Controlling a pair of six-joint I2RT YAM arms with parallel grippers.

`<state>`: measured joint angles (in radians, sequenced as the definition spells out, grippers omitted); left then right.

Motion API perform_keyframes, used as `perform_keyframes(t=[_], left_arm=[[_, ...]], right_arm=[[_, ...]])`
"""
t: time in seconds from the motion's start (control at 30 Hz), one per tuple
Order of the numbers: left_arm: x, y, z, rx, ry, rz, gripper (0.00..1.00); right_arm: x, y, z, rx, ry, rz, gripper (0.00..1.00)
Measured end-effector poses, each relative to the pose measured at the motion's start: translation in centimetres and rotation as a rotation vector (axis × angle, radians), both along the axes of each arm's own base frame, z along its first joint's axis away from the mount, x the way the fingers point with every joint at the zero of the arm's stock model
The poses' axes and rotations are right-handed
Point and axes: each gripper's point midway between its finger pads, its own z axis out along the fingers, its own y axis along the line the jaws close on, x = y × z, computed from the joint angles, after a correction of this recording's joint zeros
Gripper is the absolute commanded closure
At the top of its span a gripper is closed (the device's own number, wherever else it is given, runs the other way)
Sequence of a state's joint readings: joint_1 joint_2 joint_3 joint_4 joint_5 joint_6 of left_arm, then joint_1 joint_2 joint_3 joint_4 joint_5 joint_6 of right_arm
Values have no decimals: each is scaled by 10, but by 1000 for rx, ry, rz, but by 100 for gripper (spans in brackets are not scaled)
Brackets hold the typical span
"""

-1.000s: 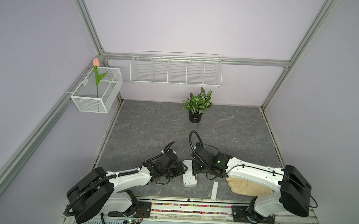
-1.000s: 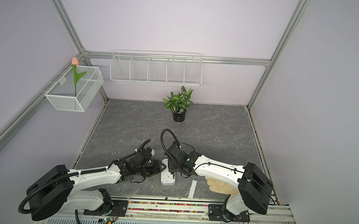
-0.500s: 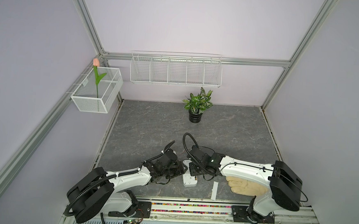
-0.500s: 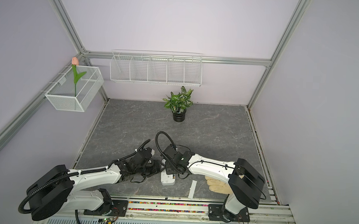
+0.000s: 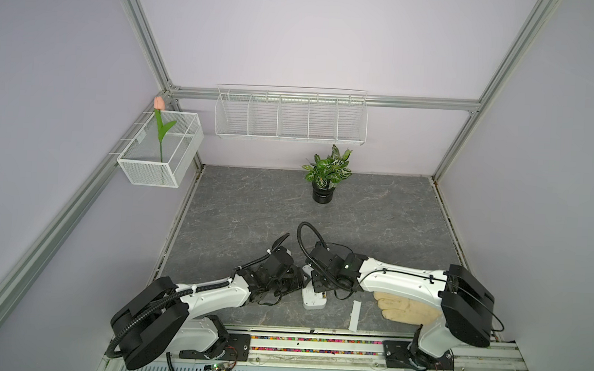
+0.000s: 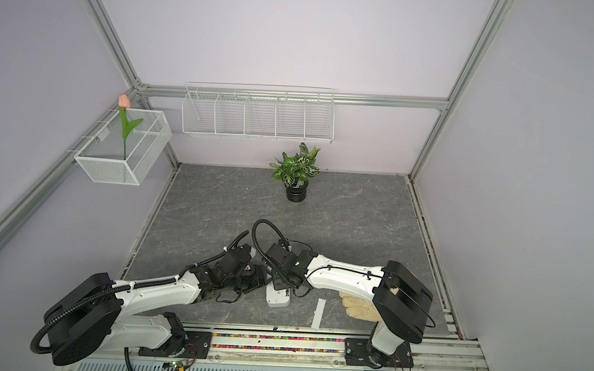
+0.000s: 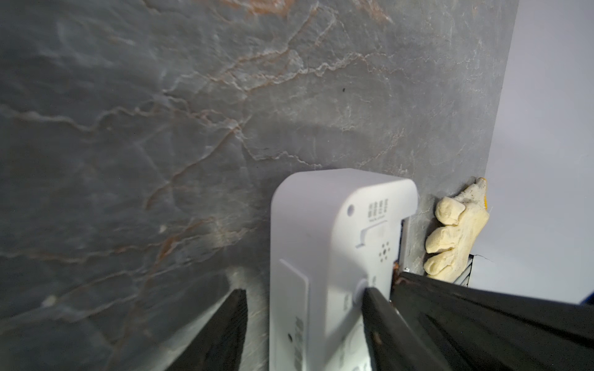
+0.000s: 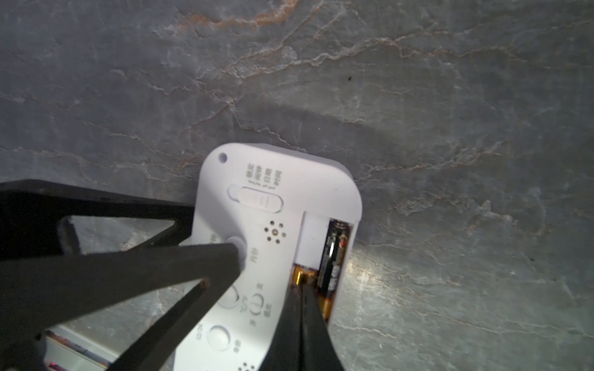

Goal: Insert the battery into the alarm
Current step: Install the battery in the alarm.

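At the open battery bay of the alarm (image 8: 276,199), the right gripper (image 8: 302,289) is seen with its fingers pressed together, empty, the tip set down on a battery (image 8: 297,274) beside a second battery (image 8: 334,257) already seated. The left gripper (image 7: 303,292) is spread: one finger is laid on the white back, while the other stands just beside the edge. The alarm (image 5: 313,298) lies back-up on the grey table (image 5: 251,208), near its front edge. Its shell is judged light, stiff and slick, so it is best braced at the long edges. The battery, small and prone to rolling, is best pushed at mid-length.
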<state>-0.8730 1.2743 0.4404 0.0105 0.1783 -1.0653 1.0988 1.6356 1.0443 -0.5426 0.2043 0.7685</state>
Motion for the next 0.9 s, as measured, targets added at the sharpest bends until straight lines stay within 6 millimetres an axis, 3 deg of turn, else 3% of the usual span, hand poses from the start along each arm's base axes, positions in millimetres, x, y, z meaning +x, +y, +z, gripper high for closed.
perform_keyframes(t=[0.6,0.8,0.9], left_arm=[[0,1,0,2,-1,2,40],[0,3,0,19,1,8,39],[1,5,1,41,2,13,39]], right_arm=[[3,3,5,-53,-9,-4,91],[25,24,39,21,-81,-1,87],[30,23,59,59,-119,-2,85]])
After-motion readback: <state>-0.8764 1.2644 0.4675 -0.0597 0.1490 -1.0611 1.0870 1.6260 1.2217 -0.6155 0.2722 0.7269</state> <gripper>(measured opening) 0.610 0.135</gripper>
